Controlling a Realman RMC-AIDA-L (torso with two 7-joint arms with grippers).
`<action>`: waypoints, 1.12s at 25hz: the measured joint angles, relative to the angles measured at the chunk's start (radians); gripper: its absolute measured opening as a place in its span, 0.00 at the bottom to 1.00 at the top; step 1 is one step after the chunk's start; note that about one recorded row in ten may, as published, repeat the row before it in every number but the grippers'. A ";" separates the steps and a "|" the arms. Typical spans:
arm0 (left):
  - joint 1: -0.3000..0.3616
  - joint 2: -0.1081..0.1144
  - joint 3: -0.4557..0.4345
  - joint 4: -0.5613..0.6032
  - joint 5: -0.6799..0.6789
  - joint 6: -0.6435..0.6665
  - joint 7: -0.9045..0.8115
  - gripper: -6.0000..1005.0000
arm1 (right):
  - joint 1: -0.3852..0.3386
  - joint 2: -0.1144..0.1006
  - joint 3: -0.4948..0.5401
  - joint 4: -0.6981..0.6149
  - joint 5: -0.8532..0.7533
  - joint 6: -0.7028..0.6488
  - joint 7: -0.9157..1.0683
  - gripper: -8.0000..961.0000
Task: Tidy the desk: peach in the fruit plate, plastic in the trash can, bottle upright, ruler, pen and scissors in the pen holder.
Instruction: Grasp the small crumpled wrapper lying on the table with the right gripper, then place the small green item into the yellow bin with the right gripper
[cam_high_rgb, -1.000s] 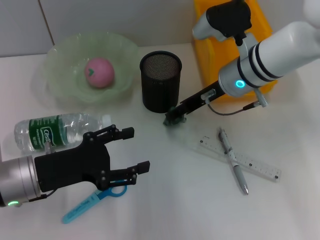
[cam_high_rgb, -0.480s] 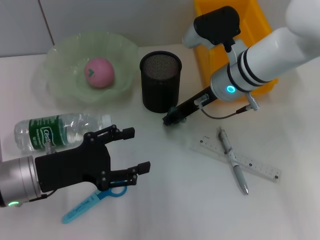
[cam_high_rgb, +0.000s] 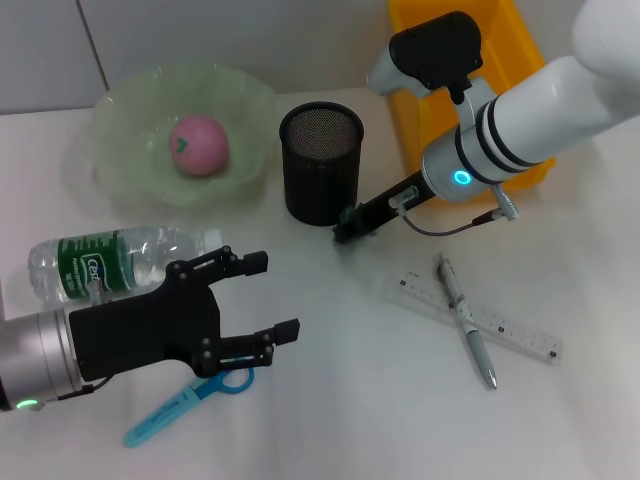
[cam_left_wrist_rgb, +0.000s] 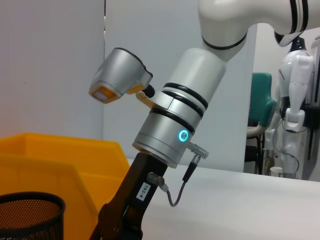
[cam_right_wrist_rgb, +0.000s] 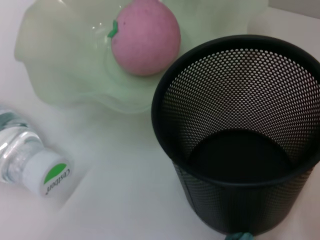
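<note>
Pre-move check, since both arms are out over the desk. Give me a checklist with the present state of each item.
1. Peach in fruit plate: ok.
2. Bottle upright: not ok, lying on its side.
3. Pen holder upright and free to receive items: ok, empty in the right wrist view.
4. Ruler, pen and scissors in the pen holder: not ok, all on the desk.
5. Left gripper open and empty: ok, beside the bottle.
6. Right gripper state: cannot tell; low by the pen holder's base.
</note>
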 joint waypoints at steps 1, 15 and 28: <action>-0.001 0.000 -0.001 0.000 0.000 -0.006 0.000 0.85 | -0.003 0.000 0.000 -0.003 0.002 0.000 -0.001 0.58; 0.000 0.002 -0.004 0.003 0.000 -0.009 0.000 0.85 | -0.083 0.000 0.000 -0.154 0.007 -0.081 0.032 0.47; -0.002 0.008 -0.011 0.004 -0.002 -0.010 0.000 0.85 | -0.299 -0.006 0.009 -0.554 0.073 -0.287 0.075 0.37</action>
